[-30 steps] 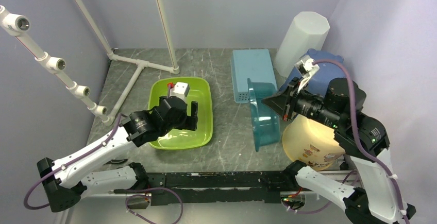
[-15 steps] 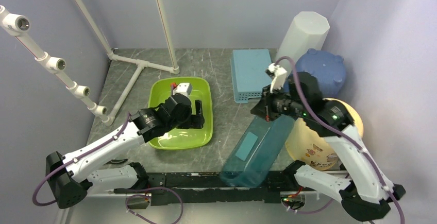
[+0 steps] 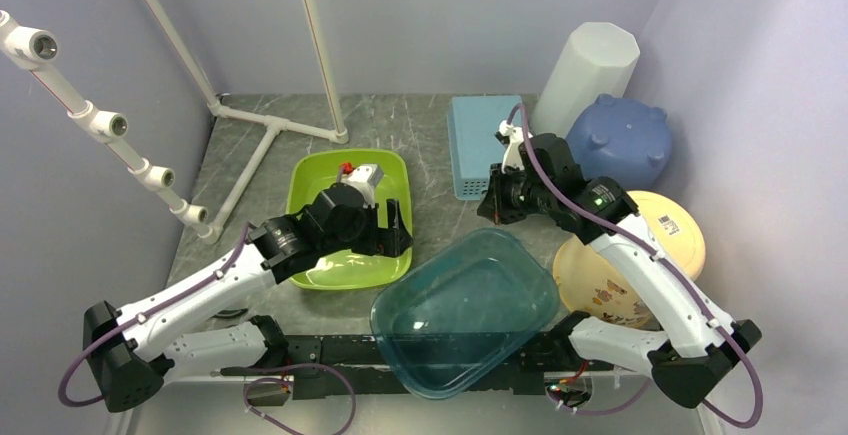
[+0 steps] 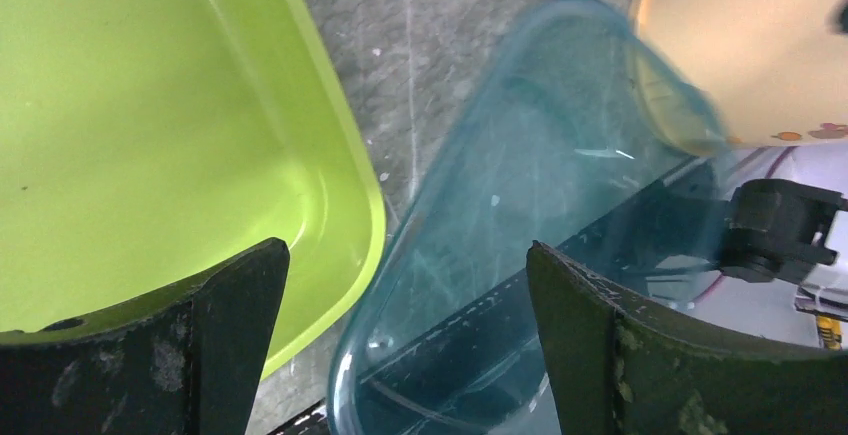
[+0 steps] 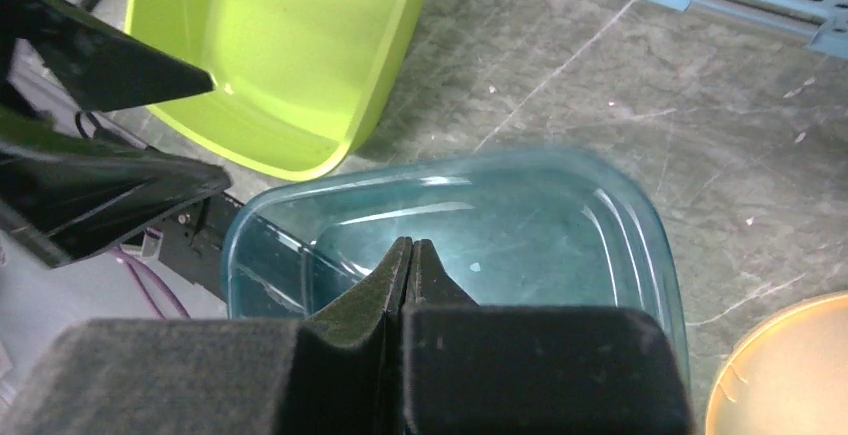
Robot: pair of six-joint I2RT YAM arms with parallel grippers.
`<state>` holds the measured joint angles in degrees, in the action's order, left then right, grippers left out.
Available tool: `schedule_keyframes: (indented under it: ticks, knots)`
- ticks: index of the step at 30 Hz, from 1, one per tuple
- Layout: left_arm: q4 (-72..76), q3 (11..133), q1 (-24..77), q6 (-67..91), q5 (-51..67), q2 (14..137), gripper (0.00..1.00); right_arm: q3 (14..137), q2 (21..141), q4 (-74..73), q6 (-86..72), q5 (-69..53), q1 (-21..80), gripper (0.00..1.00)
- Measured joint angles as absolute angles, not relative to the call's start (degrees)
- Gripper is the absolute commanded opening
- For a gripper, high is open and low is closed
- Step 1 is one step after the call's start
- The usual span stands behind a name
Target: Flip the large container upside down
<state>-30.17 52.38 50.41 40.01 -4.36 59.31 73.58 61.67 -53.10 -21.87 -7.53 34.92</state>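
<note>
So the large container [image 3: 465, 305], the see-through teal tub, is sitting at the bottom centre of the top view. It's lying flat, with its long axis running diagonally from lower left to upper right. Its lower-left end hangs out over the black rail [image 3: 330, 348] at the table's [image 3: 400, 120] front edge. The upper-right end sits just beside the yellow bowl [image 3: 640, 245]. Honestly can't tell if the open side is facing up or down, since the plastic is clear and it looks a bit blurry in the wrist views.

The left gripper [image 3: 388, 230] is spread wide with nothing in it. It hangs over the right rim of the green tub [image 3: 350, 270], right next to the teal one.

The right gripper [image 5: 410, 255] has its fingers pressed tight together, holding nothing, and it's up above the container's upper-right end.
</note>
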Motion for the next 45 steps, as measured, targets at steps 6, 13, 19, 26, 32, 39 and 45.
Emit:
schedule_keyframes:
  ticks: [6,13,19,26,32,39,45]
  knots:
    - [-30.02,52.53,50.41,38.09,-2.87,58.78,0.94,68.88,62.19,-52.1,-22.59,-9.37,34.92,0.17]
    - [-35.73,54.61,50.41,37.91,-2.59,61.04,0.92,66.35,63.53,-52.64,-24.77,-5.67,34.96,0.5]
    - [-42.33,55.96,50.41,38.28,-0.64,60.75,0.94,64.2,70.72,-53.91,-25.26,0.32,34.96,0.77]
    - [-50.43,55.94,50.41,39.35,5.02,55.83,0.94,64.77,81.65,-54.39,-23.51,7.62,34.33,0.87]
    - [-53.98,54.33,50.41,39.77,11.03,54.46,0.94,64.93,86.3,-53.63,-19.97,8.67,33.45,0.88]
    - [-55.18,51.53,50.41,41.04,11.81,53.54,0.91,64.9,90.06,-51.11,-17.1,6.81,33.01,0.8]
    - [-54.08,49.3,50.43,43.4,9.41,54.81,0.94,64.88,91.33,-49.32,-15.25,4.67,33.01,0.59]
